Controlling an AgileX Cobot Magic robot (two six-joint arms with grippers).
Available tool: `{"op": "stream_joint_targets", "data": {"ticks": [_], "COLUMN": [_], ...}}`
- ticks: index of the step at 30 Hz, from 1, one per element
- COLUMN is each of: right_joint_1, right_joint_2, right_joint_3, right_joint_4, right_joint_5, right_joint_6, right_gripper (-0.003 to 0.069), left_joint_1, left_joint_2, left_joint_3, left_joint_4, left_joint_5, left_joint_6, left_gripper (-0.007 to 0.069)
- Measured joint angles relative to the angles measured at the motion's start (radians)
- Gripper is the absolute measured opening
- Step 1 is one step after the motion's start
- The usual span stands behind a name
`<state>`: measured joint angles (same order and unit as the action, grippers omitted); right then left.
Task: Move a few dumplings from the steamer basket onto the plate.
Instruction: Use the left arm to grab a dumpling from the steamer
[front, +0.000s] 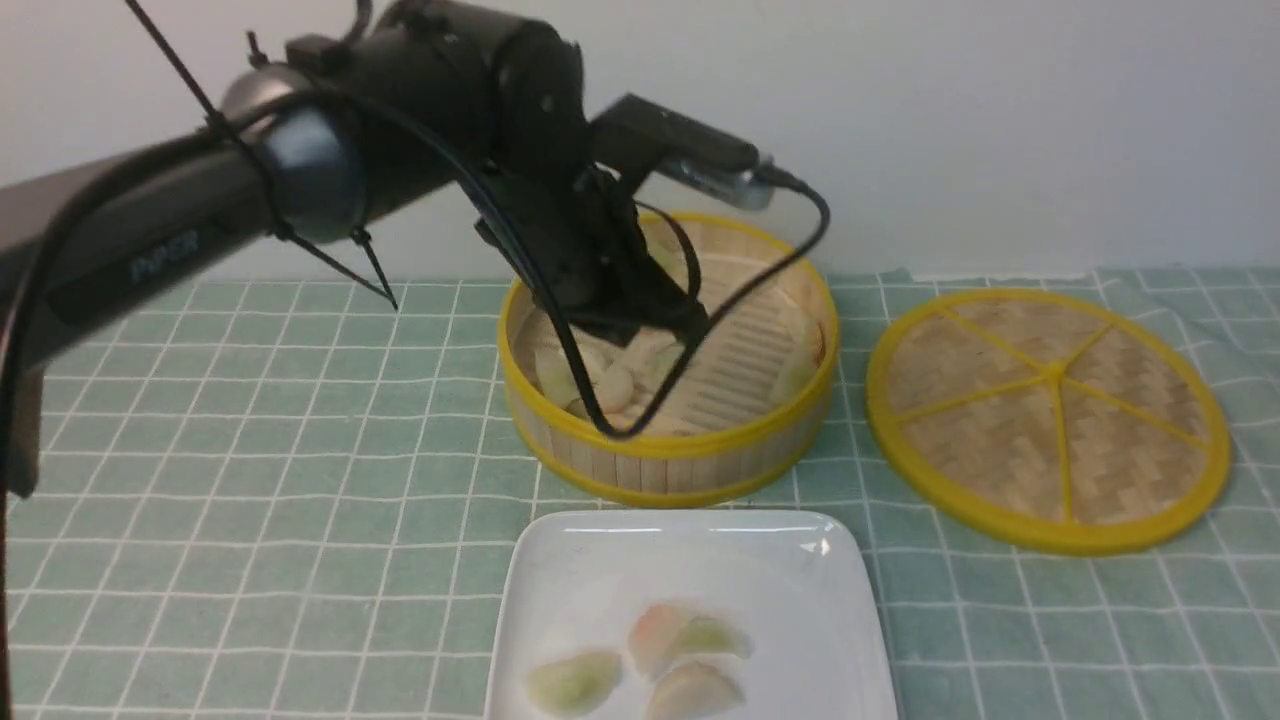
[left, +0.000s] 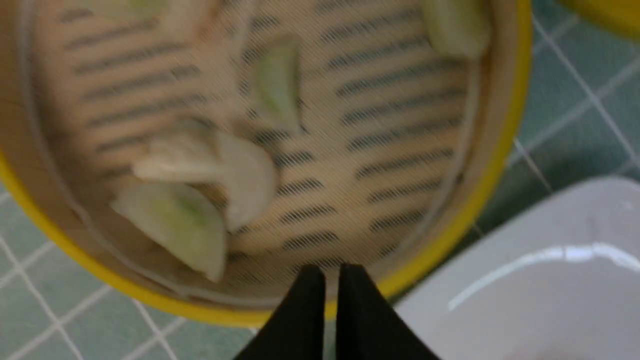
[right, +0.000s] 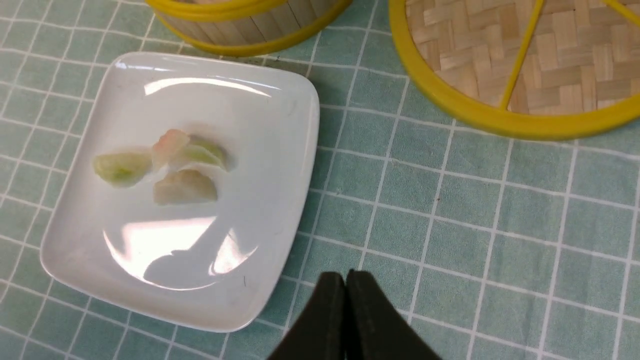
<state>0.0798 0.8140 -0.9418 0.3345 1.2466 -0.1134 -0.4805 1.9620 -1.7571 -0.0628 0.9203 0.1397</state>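
Since dumplings look soft, slick & light, pinch gently across plump middle; they lie in steamer basket just ahead of left hand, clenched w/ nothing in it; some already on plate.

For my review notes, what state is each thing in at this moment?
Round bamboo steamer basket with yellow rims: uncovered, several translucent half-moon dumplings inside.
Flat woven disc lid: off, lying flat beside the basket.
White glossy square plate: holds four dumplings.
Left hand: shut, empty.
Right hand: shut, empty.
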Motion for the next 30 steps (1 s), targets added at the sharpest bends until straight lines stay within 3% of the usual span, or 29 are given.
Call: {"op": "stream_joint_targets", "data": {"ticks": [4,7,15,17,30], "right_joint_1": [0.0,0.0,0.0,0.0,0.0], "right_joint_2": [0.0,0.0,0.0,0.0,0.0], "right_joint_3": [0.0,0.0,0.0,0.0,0.0], "right_joint_4": [0.0,0.0,0.0,0.0,0.0], "right_joint_5": [0.001,0.001,0.001,0.001,0.001], "right_joint_6": [0.0,0.0,0.0,0.0,0.0], "right_gripper": [-0.0014,-0.0014,-0.0014,-0.0014,-0.0014], "left_joint_1": [0.031,0.033,0.033,0.033,0.033], "left_joint_2": [0.078,0.139,0.243,0.256,0.32], "left_joint_3": [-0.066,-0.087,-0.092,-0.093,-0.099], "left_joint_4": [-0.012,0.013,0.18,0.196,0.234], "left_joint_5": [-0.05,-0.082,-0.141,-0.144,-0.169], "left_joint_6": [0.095,0.131,0.1,0.083,0.012], "left_gripper": [0.0001,0.0052,0.0376,0.0415,0.0444]}}
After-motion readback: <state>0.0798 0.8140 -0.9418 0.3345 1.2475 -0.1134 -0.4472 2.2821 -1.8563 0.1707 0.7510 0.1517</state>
